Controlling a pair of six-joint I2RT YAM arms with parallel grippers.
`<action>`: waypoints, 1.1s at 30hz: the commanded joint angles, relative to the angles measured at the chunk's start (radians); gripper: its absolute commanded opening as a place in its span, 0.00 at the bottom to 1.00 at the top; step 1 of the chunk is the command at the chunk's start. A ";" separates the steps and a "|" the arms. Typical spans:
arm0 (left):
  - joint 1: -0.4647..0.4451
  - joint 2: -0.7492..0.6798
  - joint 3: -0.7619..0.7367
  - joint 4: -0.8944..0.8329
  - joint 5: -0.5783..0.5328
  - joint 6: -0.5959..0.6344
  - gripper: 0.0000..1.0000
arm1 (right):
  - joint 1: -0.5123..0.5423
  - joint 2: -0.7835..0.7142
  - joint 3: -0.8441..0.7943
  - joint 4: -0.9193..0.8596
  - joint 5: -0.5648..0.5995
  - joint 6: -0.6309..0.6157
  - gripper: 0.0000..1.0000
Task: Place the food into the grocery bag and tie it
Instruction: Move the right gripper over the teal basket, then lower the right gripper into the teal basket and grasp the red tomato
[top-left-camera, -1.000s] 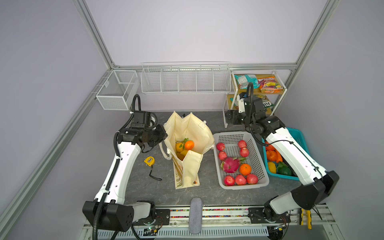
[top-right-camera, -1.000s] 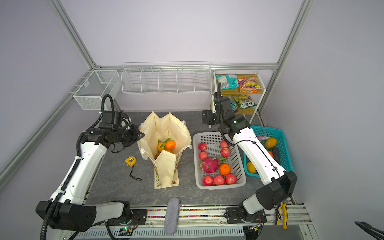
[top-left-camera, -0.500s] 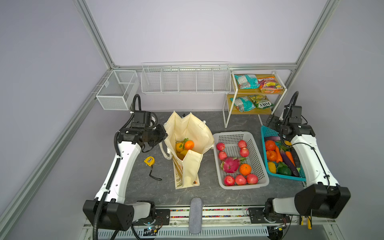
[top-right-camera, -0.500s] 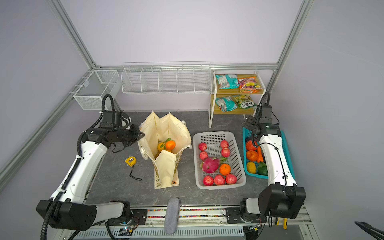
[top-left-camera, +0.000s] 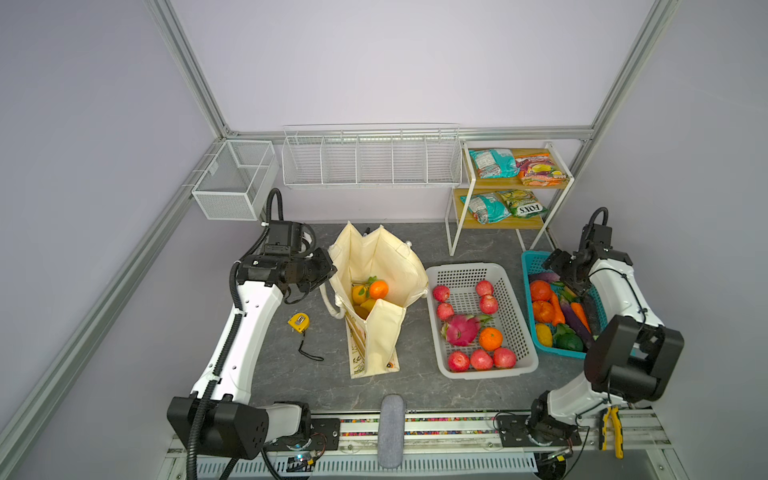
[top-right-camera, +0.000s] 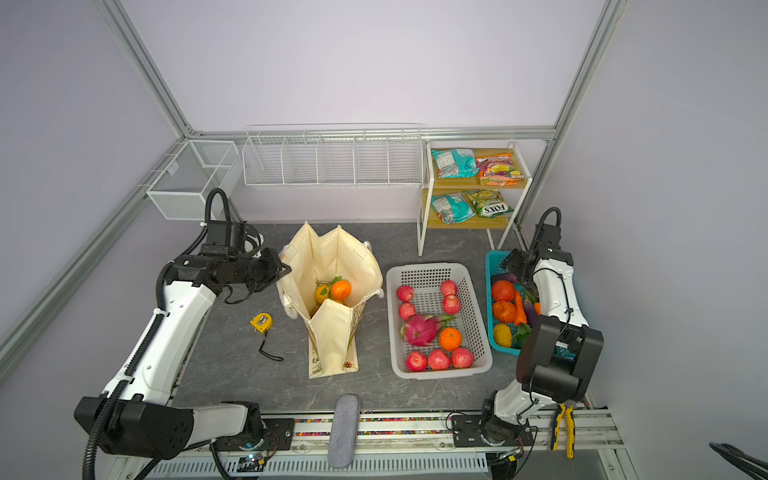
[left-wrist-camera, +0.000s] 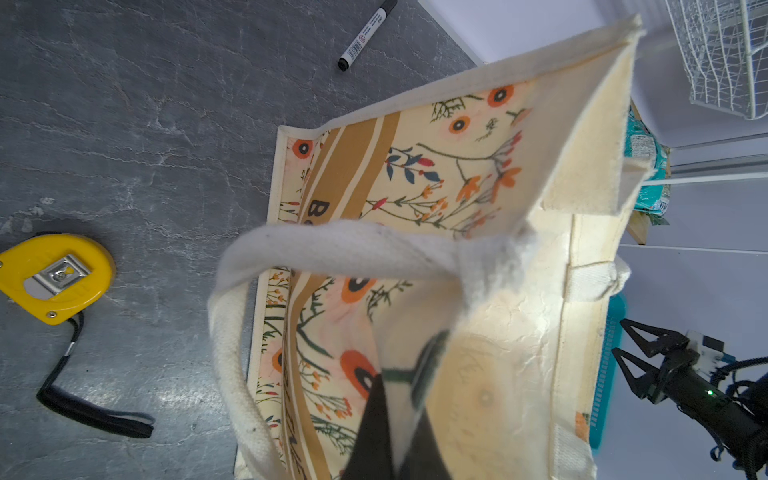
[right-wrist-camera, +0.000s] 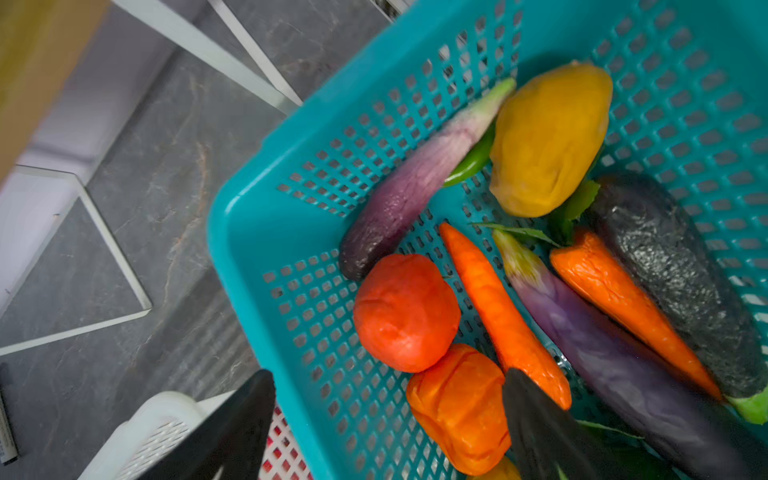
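Top views, right gripper (top-left-camera: 571, 282): We see it hanging over the teal basket (top-left-camera: 535, 262). Its jaws are wide apart and hold nothing. A second ago it was up by the shelf (top-left-camera: 524, 222). Half a second ago it was at the basket's far end. Now it sits more over the vegetables.
Top views, snack packets (top-left-camera: 492, 163): All four lie on the shelf, the same as half a second ago. None was taken.
Top views, left gripper (top-right-camera: 286, 271): It has not moved. Its jaws are squeezed shut on the rim of the grocery bag (top-right-camera: 332, 257).
Top views, bag: It stands on the table between the left arm and the white basket (top-left-camera: 465, 268). Its mouth is open. An orange (top-left-camera: 379, 289) and some yellow fruit lie inside, as before.
Left wrist view, rim: Dark fingers pinch the cream cloth close to the rope handle (left-wrist-camera: 332, 245). A tape measure (left-wrist-camera: 54, 278) lies on the table, apart from the bag.
Right wrist view, food: Between the open fingers we see a tomato (right-wrist-camera: 405, 311) and a carrot (right-wrist-camera: 498, 316) lying in the teal basket.
What it means: We think the arm has left the packets and will grab a vegetable next. The bag is held open and ready. Lots of food is still outside, so tying is far off.
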 joint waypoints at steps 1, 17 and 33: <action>0.005 -0.012 0.029 0.000 -0.019 -0.001 0.00 | -0.024 0.041 0.024 -0.067 -0.042 0.033 0.88; 0.005 -0.053 -0.018 0.002 -0.028 -0.010 0.00 | -0.029 0.183 0.090 -0.131 -0.063 0.023 0.88; 0.005 -0.061 -0.025 0.000 -0.041 0.004 0.00 | -0.015 0.287 0.194 -0.218 -0.092 0.003 0.90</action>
